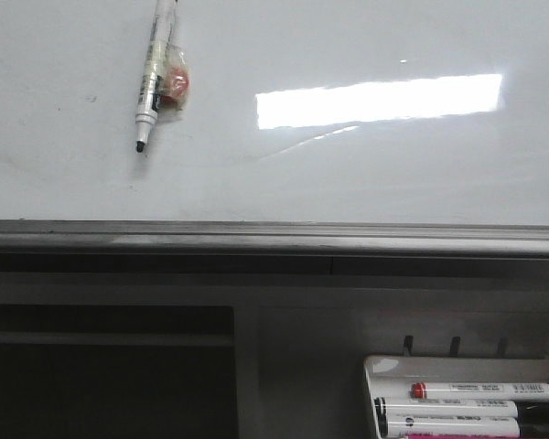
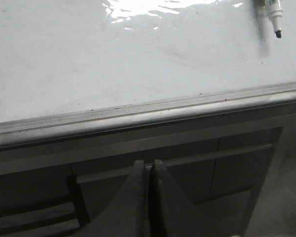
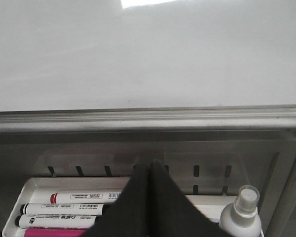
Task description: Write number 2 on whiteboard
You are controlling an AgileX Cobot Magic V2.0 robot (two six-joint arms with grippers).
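Note:
The whiteboard (image 1: 348,174) is glossy white with a bright glare and a grey metal edge; it also shows in the left wrist view (image 2: 89,64) and the right wrist view (image 3: 148,54). No number 2 shows on it. An uncapped white marker (image 1: 154,69) with a black tip lies on the board at the upper left, next to a small red object (image 1: 175,84); its tip shows in the left wrist view (image 2: 275,15). My left gripper (image 2: 148,165) is shut and empty below the board's edge. My right gripper (image 3: 150,165) is shut and empty above the pen tray (image 3: 19,202).
The white pen tray (image 1: 384,370) at the lower right holds several markers (image 1: 489,390), one with a red band. A small spray bottle (image 3: 241,215) stands at the tray's end. A dark shelf frame (image 1: 110,338) runs below the board.

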